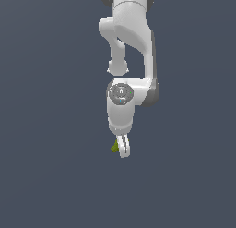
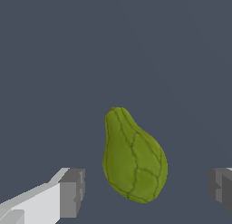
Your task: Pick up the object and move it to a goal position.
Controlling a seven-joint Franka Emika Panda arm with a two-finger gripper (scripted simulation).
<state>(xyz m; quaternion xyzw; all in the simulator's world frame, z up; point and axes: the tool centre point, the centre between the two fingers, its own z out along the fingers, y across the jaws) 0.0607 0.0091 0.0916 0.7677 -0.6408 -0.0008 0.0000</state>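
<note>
Barely begun: the pincer [image 2: 146,191] is spread around the object [image 2: 133,159], not yet gripping it.

Seen from the wrist view, the olive-green, pear-shaped object lies between the two fingers [image 2: 72,192], with clear gaps on both sides. From the exterior view, the arm reaches straight down, the object [image 1: 114,147] peeking out beside the pincer [image 1: 122,151]. Judging from this, the approach looks done; closing, lifting and carrying to the goal all remain. No goal marker shows.
</note>
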